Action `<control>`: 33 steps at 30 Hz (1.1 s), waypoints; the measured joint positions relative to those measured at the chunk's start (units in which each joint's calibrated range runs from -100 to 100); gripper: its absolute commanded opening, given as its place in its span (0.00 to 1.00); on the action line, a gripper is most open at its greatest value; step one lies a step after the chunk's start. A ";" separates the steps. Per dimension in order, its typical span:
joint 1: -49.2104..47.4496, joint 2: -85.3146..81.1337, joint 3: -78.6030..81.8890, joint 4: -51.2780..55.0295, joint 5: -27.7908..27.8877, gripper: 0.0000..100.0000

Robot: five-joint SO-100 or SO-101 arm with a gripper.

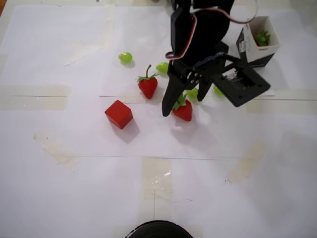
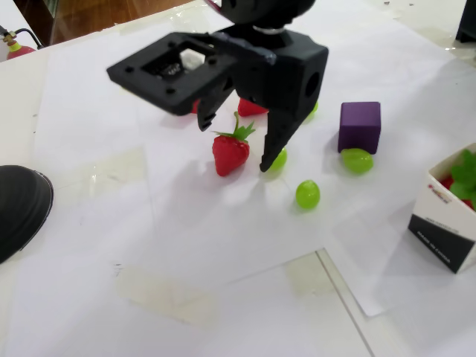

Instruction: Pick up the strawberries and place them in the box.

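A pale table point(image 1: 29, 208) covered with taped white paper sheets point(image 1: 74, 139) carries two strawberries point(image 1: 148, 85) point(image 1: 183, 110), a red cube point(image 1: 119, 114), scattered green grapes point(image 1: 125, 57) point(image 2: 308, 194), a purple cube point(image 2: 360, 126) and the box point(image 1: 257, 42) at one edge.

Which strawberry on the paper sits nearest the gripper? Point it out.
The strawberry between the open gripper's fingertips in the overhead view. The other strawberry lies apart to its left, nearer the red cube.
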 measured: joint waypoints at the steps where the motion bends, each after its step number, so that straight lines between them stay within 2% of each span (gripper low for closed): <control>1: 0.00 0.00 0.00 0.00 0.00 0.31; 11: 0.60 0.00 0.00 -1.66 0.00 0.19; 16: 0.45 0.00 0.00 -2.13 0.20 0.18; 19: 0.30 0.00 0.00 -2.13 0.20 0.13; 33: 0.22 -0.09 -1.27 -0.47 -0.34 0.10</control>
